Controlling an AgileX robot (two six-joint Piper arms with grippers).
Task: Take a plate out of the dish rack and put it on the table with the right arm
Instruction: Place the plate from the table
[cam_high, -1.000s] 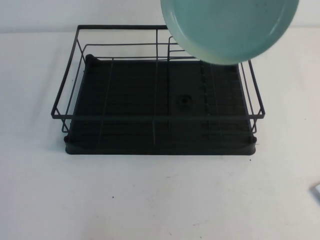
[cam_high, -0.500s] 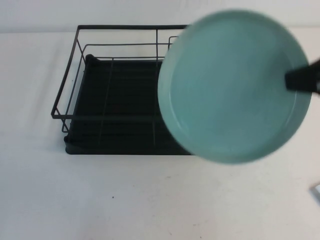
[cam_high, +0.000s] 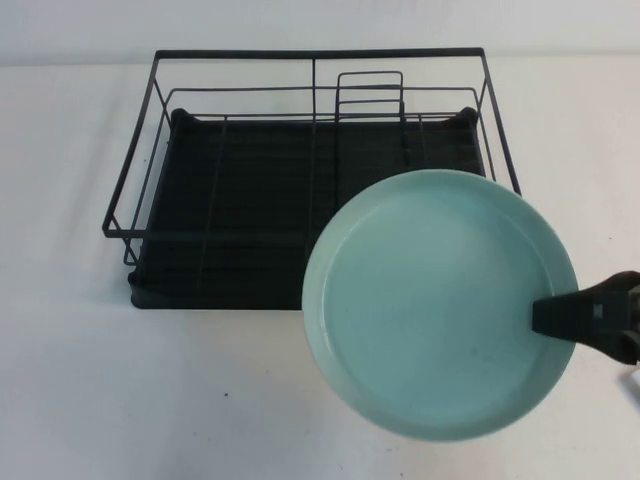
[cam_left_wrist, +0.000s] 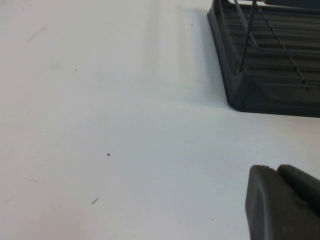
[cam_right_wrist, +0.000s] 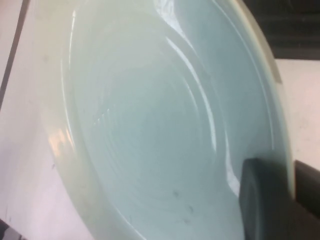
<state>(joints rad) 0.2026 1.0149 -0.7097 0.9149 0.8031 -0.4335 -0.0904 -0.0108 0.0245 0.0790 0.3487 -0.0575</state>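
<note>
Plate (cam_high: 435, 300) sits lower right in the high view, pinched at its right rim by my right gripper (cam_high: 560, 318), overlapping the dish rack's (cam_high: 170, 215) near right corner. Step: lower level onto bare table (cam_high: 150, 400), clear of rack, then release. Pale mint, glossy, low raised rim. Left gripper (cam_left_wrist: 282, 202): parked over the table; pressed shut, empty.

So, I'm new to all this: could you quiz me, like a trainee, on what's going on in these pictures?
1. True or false: the plate sits in the dish rack.
2. Which gripper grips the plate's rim? A) left gripper B) right gripper
3. What lies beneath the left gripper?

Key
1. False: it is out of the rack, in front of its right corner.
2. B.
3. The white table, beside the rack's corner.
</note>
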